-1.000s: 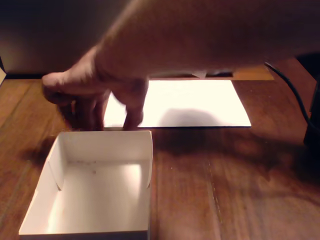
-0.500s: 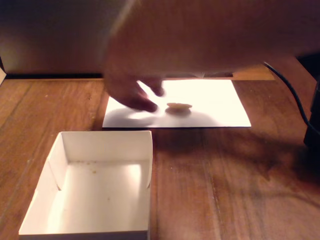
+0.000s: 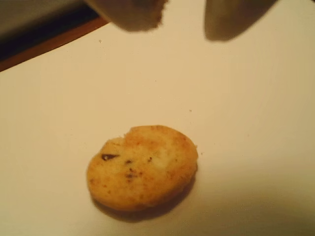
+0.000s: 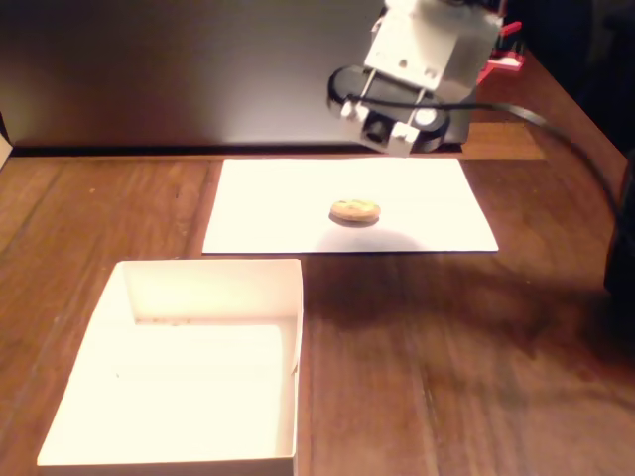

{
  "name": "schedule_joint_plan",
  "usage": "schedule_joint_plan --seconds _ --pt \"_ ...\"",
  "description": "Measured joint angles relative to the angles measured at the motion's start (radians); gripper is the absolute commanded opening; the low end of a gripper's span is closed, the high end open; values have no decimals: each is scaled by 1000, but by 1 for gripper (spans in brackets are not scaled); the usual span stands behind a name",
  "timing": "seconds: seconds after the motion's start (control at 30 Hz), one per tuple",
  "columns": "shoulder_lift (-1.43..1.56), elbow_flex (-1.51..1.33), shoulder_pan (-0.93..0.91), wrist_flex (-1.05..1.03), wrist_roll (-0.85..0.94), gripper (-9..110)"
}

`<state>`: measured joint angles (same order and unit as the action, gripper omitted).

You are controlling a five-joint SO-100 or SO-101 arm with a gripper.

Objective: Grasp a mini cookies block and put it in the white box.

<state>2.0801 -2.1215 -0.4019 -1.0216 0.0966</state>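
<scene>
Gripper fingers [image 3: 182,14] — blurred, cropped at top edge

Dark wooden table [image 4: 476,347], white paper sheet [image 4: 268,213], white box [image 4: 198,288], black cable [image 4: 585,183]
</scene>
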Motion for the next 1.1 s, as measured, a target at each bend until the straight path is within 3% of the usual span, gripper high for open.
schedule_joint_plan --seconds 0.3,0.7,1.1 --pt "95 15 26 -183 2 33" --pt "-307 377 -67 -311 31 35" --pt "-558 423 -34 -376 -34 35"
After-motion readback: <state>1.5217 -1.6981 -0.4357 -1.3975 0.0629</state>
